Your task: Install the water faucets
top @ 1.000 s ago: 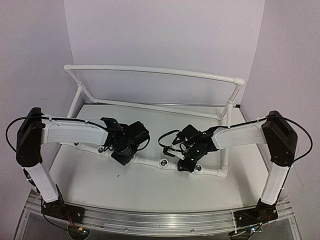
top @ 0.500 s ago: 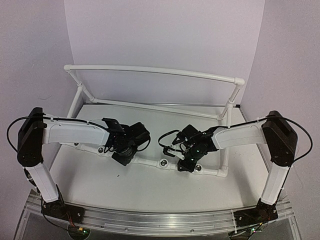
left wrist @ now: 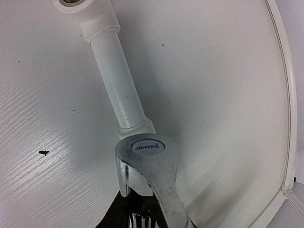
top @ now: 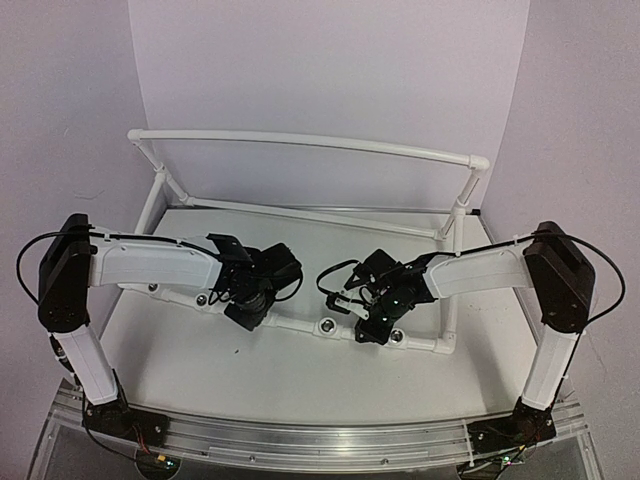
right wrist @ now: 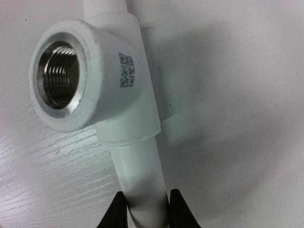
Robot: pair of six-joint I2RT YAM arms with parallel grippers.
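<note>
A chrome water faucet (left wrist: 148, 164) with a round "JMWRR" cap stands over the near white pipe (left wrist: 118, 85), at the end of a fitting. My left gripper (left wrist: 140, 211) is shut on its lower part; the dark fingers show only at the bottom edge. In the top view the left gripper (top: 245, 310) sits over the near pipe, left of centre. My right gripper (right wrist: 145, 211) is shut on the white pipe (right wrist: 140, 175) just below a tee fitting with an empty threaded socket (right wrist: 59, 76). In the top view it (top: 370, 325) is on the near pipe, right of centre.
The white pipe frame (top: 300, 142) stands on a white board, with a raised back rail and side posts. Round silvery sockets (top: 325, 325) sit along the near pipe, one between my grippers, one at the right (top: 397, 338), one at the left (top: 202, 298). Another socket (left wrist: 73, 2) shows up the pipe.
My left arm has shifted slightly to the right with the faucet in its gripper. The right arm has not moved.
</note>
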